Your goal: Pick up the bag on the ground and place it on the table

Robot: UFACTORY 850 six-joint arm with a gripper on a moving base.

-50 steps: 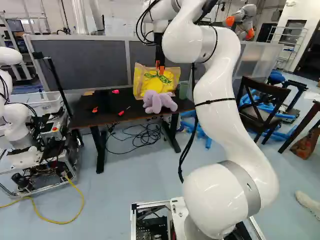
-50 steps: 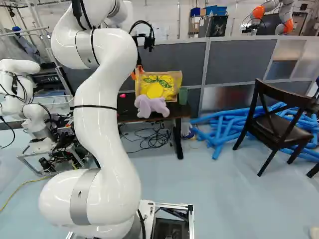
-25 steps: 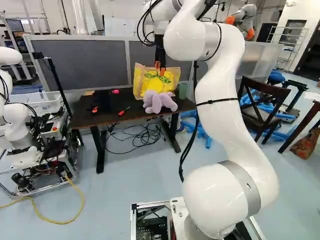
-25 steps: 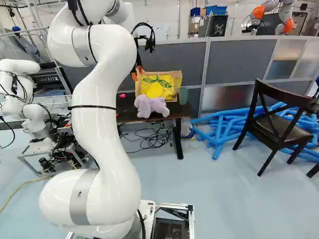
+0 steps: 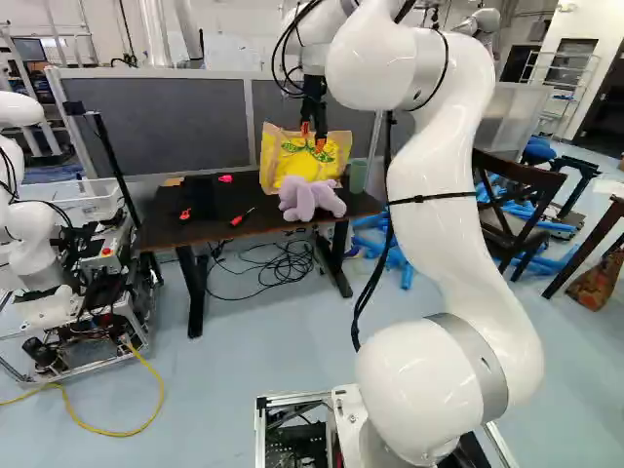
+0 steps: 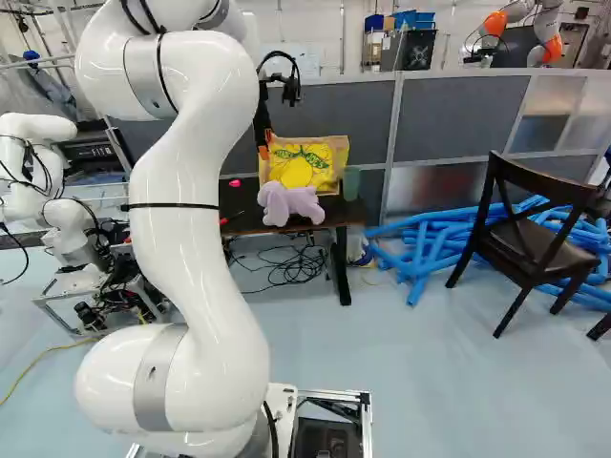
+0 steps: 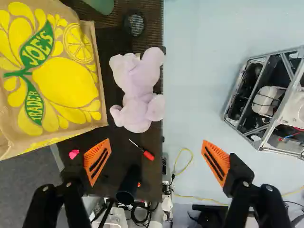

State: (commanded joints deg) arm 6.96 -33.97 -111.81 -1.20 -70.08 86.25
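Note:
My gripper (image 5: 313,136) hangs in front of the upper part of the yellow-and-tan bag (image 5: 281,161) in the left base view. The bag stands upright on the dark table (image 5: 161,226), with a lilac plush animal (image 5: 312,198) before it. Seen from the wrist, the gripper (image 7: 156,142) has its orange fingers wide apart, nothing held between them. The bag (image 7: 61,90) lies ahead of and beside one finger, apart from it; the plush (image 7: 137,92) is ahead of the gap. The bag's handles are hard to make out.
A red screwdriver (image 7: 148,155), a pink item (image 7: 73,154) and a green cup (image 6: 351,183) are on the table. Grey partitions (image 6: 458,119) stand behind. Another robot (image 5: 34,239) is at the left; a dark chair (image 6: 539,248) and blue tubes (image 6: 420,253) are at the right.
The arm's upper part has swung rightward in the left base view and leftward in the right one. My gripper has come down slightly and turned. Bag, plush and base have stayed put.

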